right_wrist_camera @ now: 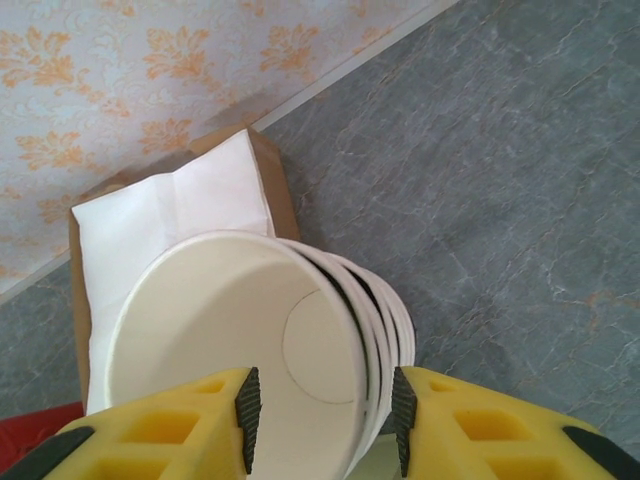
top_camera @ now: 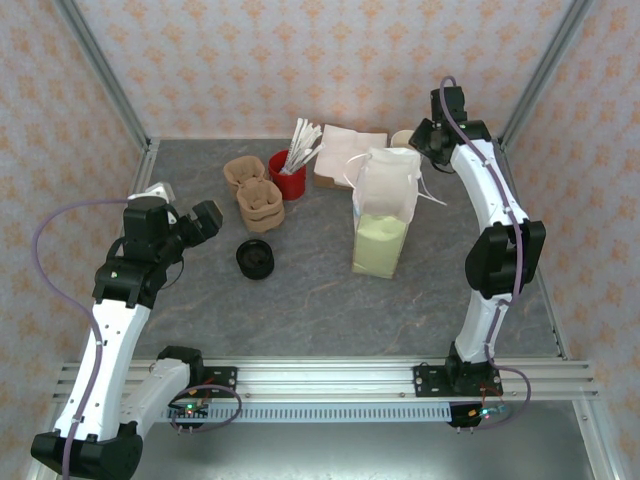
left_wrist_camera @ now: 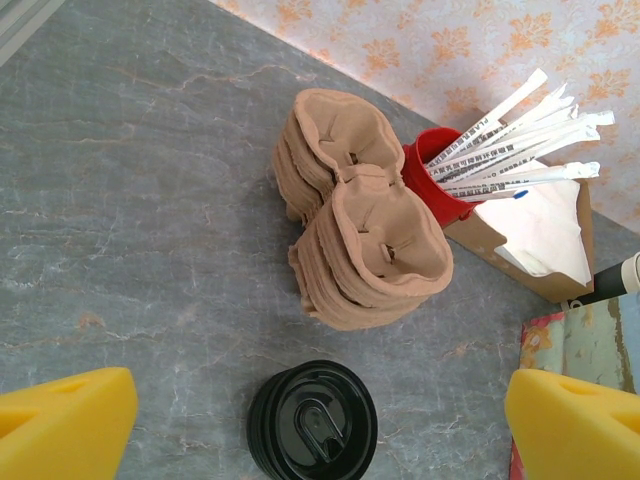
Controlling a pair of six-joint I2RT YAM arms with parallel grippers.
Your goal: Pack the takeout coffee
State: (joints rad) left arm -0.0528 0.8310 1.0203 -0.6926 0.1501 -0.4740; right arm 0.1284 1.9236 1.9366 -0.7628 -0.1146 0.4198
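Note:
The takeout coffee is out of view. A stack of lidless cream paper cups stands at the back right. My right gripper is at it, with the left finger inside the top cup and the right finger outside the rims. The jaws are part open around the rims, not yet gripping the top cup, which sits nested in the others. A loose stack of black lids lies left of centre. My left gripper hovers wide open above the lids, holding nothing.
Stacked brown pulp cup carriers sit behind the lids. Beside them are a red cup of wrapped stirrers and a cardboard napkin box. An upright white and yellow paper bag stands mid-table.

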